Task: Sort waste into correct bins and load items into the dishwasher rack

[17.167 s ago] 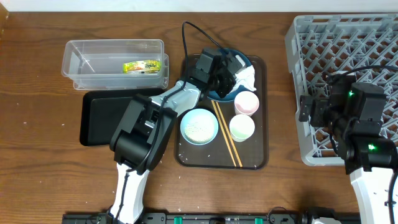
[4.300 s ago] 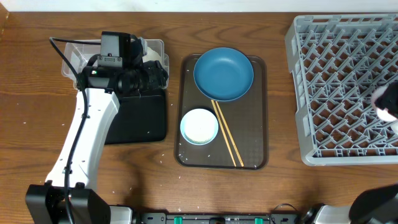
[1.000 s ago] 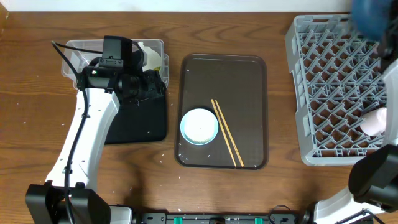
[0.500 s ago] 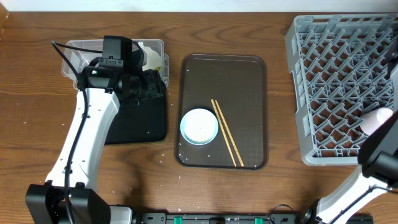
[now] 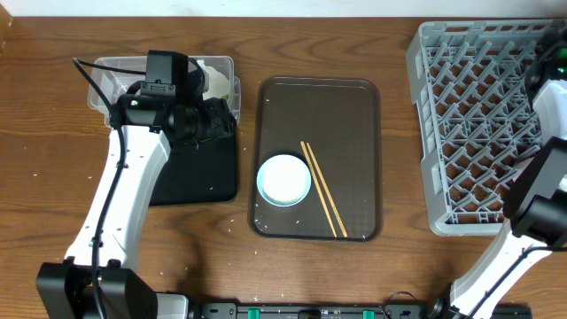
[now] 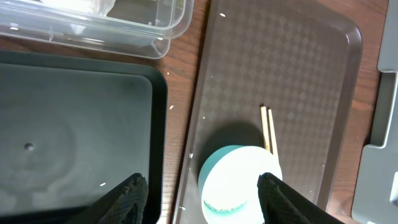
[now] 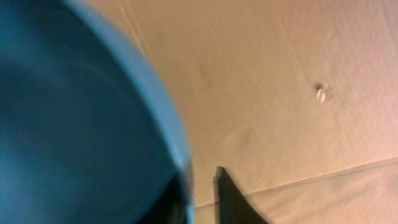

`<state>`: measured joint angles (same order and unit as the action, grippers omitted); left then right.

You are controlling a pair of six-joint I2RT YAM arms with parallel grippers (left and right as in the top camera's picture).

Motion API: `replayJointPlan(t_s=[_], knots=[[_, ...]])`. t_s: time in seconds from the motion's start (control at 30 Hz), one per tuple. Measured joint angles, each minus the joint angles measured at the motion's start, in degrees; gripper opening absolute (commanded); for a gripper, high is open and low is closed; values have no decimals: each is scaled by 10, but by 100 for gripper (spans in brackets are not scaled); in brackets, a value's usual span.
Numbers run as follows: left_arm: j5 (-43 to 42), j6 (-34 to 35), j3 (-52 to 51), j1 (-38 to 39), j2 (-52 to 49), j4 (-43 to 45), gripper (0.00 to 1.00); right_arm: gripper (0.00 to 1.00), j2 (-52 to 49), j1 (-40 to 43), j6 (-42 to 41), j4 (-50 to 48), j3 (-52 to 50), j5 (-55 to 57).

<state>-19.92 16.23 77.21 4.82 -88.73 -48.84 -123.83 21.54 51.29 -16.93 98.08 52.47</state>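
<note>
Two arms (image 5: 124, 195) extended: left tool (image 6: 202, 185) parted above black tray (image 6: 62, 124), right tool (image 7: 202, 196) blurred, state unreadable.

On my overhead screen I count one clear tub (image 5: 99, 89) at 10 o'clock, and one white tissue (image 5: 213, 78) lies in it. One black tray (image 5: 199, 173) sits at 9 o'clock. One brown serving tray (image 5: 328, 106) is in the middle. On it, toward 6 o'clock, I see one small light blue bowl (image 5: 283, 180) and two chopsticks (image 5: 323, 189). One grey rack (image 5: 469, 124) is at 3 o'clock. My right wrist screen shows one big dark blue bowl (image 7: 62, 124). I count two arms: one left arm (image 5: 124, 195) and one right arm (image 5: 540, 204).
</note>
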Motion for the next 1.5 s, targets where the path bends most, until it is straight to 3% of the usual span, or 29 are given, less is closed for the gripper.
replayJointPlan(t_s=[0.23, 0.33, 0.5, 0.7, 0.9, 1.1, 1.5], knots=[[3, 0, 0, 0, 0, 0, 61, 68, 0, -12, -40, 2, 0, 64], [4, 0, 0, 0, 0, 0, 61, 73, 9, -17, -56, 16, 0, 78], [4, 0, 0, 0, 0, 0, 61, 73, 76, -47, -126, 191, -3, 29], [4, 0, 0, 0, 0, -2, 61, 73, 172, -94, -266, 441, 1, -210], [4, 0, 0, 0, 0, -5, 61, 73, 186, -145, -406, 589, 1, -445], [4, 0, 0, 0, 0, -15, 61, 77, 185, -226, -468, 664, 0, -556], [4, 0, 0, 0, 0, -16, 61, 78, 185, -327, -489, 688, 0, -581]])
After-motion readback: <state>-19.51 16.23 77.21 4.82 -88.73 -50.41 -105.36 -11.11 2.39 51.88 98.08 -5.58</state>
